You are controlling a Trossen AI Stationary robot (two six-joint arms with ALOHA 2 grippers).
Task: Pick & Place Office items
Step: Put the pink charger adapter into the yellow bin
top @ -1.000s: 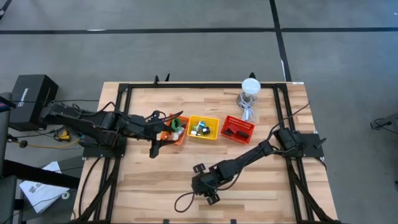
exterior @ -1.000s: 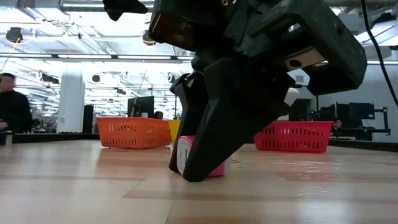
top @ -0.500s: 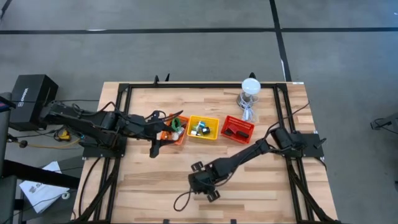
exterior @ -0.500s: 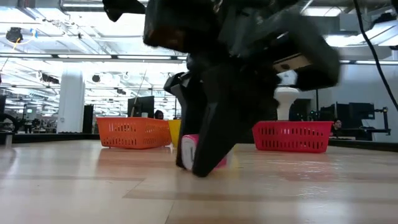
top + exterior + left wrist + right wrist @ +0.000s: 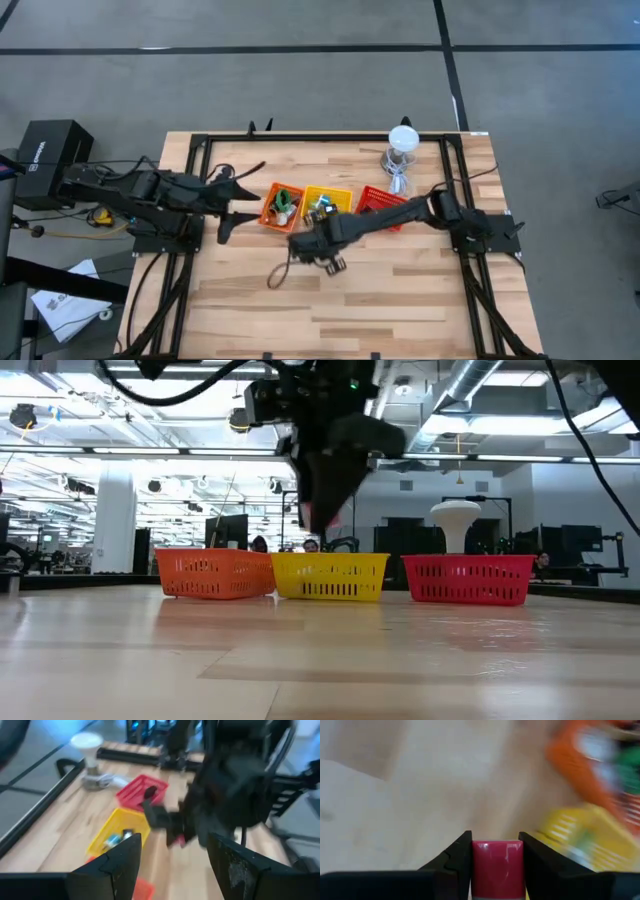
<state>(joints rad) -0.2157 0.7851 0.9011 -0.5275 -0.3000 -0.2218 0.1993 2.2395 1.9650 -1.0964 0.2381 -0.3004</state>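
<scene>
A pale wooden surface [image 5: 250,300] carries three small mesh baskets in a row: an orange mesh basket [image 5: 281,207], a yellow mesh basket [image 5: 327,203] in the middle, and a red mesh basket [image 5: 384,203]. The right gripper [image 5: 497,851] hangs in the air just in front of the yellow mesh basket, on its orange-basket side, its two dark fingers clamped on a small pink block [image 5: 497,866] lifted clear of the surface. The left gripper [image 5: 172,855] waits beside the orange mesh basket, on the side away from the yellow one, its fingers spread apart and holding nothing. Small mixed office items [image 5: 285,201] lie inside the baskets.
</scene>
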